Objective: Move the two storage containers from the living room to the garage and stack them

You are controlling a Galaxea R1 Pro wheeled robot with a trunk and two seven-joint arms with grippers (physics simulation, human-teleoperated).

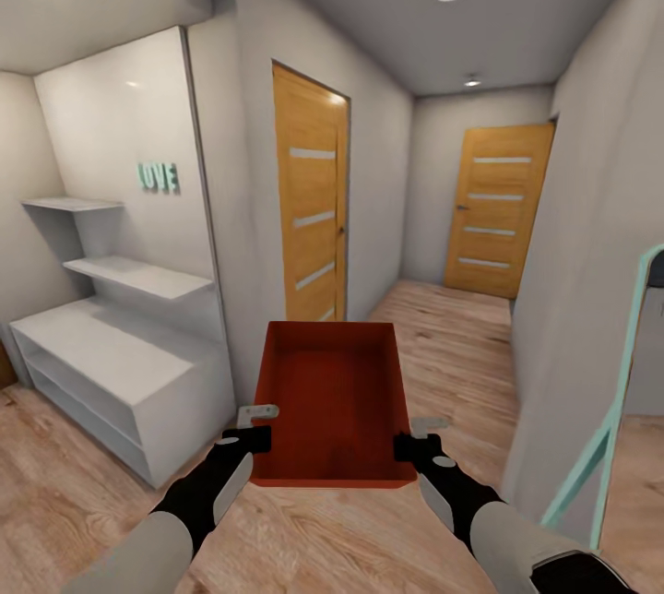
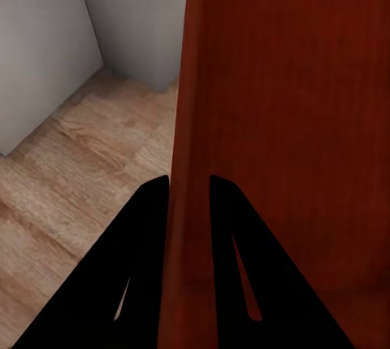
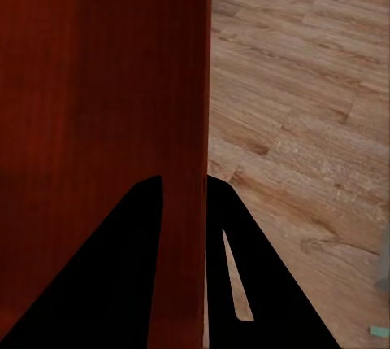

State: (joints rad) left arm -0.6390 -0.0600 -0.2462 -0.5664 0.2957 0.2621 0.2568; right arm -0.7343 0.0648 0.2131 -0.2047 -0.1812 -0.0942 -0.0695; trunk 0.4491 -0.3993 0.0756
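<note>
I hold one orange-red storage container (image 1: 334, 400) level in front of me, above light wood planks, its open top showing an empty inside. My left gripper (image 1: 255, 437) is shut on its left wall, and my right gripper (image 1: 412, 445) is shut on its right wall. In the left wrist view the two black fingers (image 2: 146, 227) straddle the red wall (image 2: 276, 121), and the gripper (image 2: 188, 182) pinches it. Black fingers (image 3: 142, 227) clamp the container wall (image 3: 97, 80) the same way in the right wrist view, the gripper (image 3: 183, 182) closed over the rim.
A hallway runs ahead with a wood door (image 1: 312, 197) on the left and another door (image 1: 498, 207) at its far end. A white shelf unit (image 1: 120, 363) stands at my left. A mint-framed mirror (image 1: 613, 400) leans on the right wall.
</note>
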